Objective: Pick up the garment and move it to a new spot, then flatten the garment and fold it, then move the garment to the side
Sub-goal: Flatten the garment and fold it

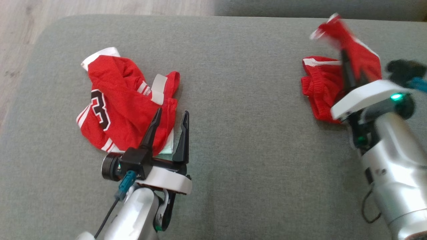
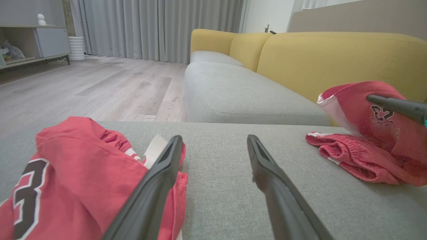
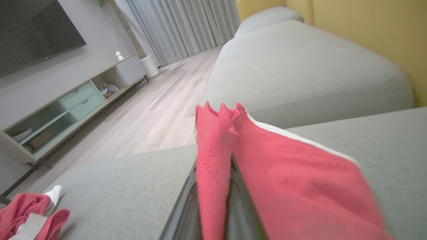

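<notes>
Right hand (image 1: 344, 58) clamped on a raised fold of the red shorts (image 1: 320, 90), far right of sofa seat (image 1: 240, 100); the rest lies bunched.
Risk: thin pinch may slip once the cloth's weight loads it. Left hand (image 1: 172, 112) gapes wide at the jersey (image 1: 116, 96) edge and could snag it.

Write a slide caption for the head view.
Right gripper pinches red shorts; open left gripper beside the numbered red garment.
</notes>
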Controlling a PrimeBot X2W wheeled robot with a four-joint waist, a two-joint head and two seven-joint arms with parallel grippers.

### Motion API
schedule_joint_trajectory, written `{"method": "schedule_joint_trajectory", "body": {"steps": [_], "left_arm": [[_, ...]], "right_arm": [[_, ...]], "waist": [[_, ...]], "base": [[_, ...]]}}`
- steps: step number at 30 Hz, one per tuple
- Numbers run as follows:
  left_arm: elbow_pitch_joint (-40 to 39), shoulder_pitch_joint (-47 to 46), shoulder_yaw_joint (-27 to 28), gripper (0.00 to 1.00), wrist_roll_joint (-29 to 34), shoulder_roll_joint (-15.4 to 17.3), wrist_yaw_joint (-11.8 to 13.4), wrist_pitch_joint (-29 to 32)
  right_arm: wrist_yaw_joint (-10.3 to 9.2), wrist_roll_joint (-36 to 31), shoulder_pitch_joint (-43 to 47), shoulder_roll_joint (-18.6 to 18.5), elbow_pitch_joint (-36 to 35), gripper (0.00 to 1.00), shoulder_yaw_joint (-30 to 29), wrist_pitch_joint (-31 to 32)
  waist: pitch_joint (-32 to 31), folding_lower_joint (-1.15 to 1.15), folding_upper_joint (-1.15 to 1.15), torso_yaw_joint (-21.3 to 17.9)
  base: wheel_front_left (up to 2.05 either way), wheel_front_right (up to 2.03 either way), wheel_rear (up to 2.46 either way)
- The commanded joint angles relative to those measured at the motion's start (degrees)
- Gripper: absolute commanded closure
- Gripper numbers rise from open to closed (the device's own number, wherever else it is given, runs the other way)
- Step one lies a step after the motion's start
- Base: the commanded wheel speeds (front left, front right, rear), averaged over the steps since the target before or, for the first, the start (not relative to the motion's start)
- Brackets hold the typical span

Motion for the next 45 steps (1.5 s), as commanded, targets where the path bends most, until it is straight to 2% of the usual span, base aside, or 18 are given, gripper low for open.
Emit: {"method": "schedule_joint_trajectory", "body": {"steps": [1,9,10,11,15,18,21,26,31,37,44,45], "left_arm": [[-1.5,-1.1,1.3,0.0,0.2,0.4,0.0,-0.3],[-1.2,-1.0,0.7,0.0,-0.2,0.4,0.3,-0.3],[-1.1,-0.8,0.7,0.0,-0.2,0.4,0.4,-0.3],[-1.0,-0.6,0.8,0.0,-0.2,0.4,0.5,-0.3],[-0.8,0.1,1.3,0.0,0.0,0.4,0.4,-0.3],[-1.3,0.4,2.1,0.0,-0.1,0.4,0.3,-0.3],[-2.7,0.9,3.5,0.0,0.0,0.4,0.2,-0.3],[-4.6,2.2,5.3,0.0,0.3,0.4,0.2,-0.3],[-6.4,3.7,6.6,0.0,0.3,0.4,0.4,-0.3],[-7.8,5.9,7.0,0.0,-0.6,0.4,0.8,-0.3],[-8.0,3.9,5.6,0.0,0.0,0.4,0.5,-0.3],[-8.1,3.3,5.4,0.0,0.2,0.4,0.4,-0.3]], "right_arm": [[-0.04,0.4,-0.7,0.8,-0.9,1.0,1.9,0.1],[-0.04,-1.1,0.9,1.4,6.8,1.0,10.6,0.3],[-0.04,-1.5,1.1,1.3,7.7,0.91,11.5,-0.1],[-0.04,-2.1,1.3,1.3,8.1,0.0,12.6,-0.9],[-0.04,-1.0,2.1,2.3,8.8,0.0,15.4,-3.6],[-0.04,-1.1,2.3,2.8,8.8,0.0,14.3,-6.8],[-0.04,-3.2,4.0,3.7,5.1,0.0,7.6,-8.4],[-0.04,-12.3,13.3,6.3,-9.2,0.0,-7.0,-8.5],[-0.04,-18.3,21.7,8.5,-19.2,0.0,-12.5,-8.5],[-0.04,-20.0,28.4,9.3,-24.6,0.0,-14.1,-8.5],[-0.04,-19.2,25.6,9.4,-26.2,0.0,-14.7,-8.5],[-0.04,-19.2,24.4,9.4,-26.0,0.56,-15.0,-8.5]], "waist": [[0.2,0.0,0.0,0.4],[-0.5,0.0,0.0,1.3],[-0.7,0.0,0.0,1.1],[-0.9,0.0,0.0,0.9],[-2.2,0.0,0.0,-0.8],[-3.5,0.0,0.0,-2.4],[-5.5,0.0,0.0,-5.1],[-7.6,0.0,0.0,-8.1],[-8.4,0.0,0.0,-9.8],[-8.1,0.0,0.0,-10.5],[-3.3,0.0,0.0,-8.6],[-2.3,0.0,0.0,-8.1]], "base": [[0.0,0.0,0.0],[0.0,0.0,0.0],[0.0,0.0,0.0],[0.0,0.0,0.0],[0.0,0.0,0.0],[0.0,0.0,0.0],[0.0,0.0,0.0],[0.0,0.0,0.0],[0.0,0.0,0.0],[0.0,0.0,0.0],[0.0,0.0,0.0],[0.0,0.0,0.0]]}}
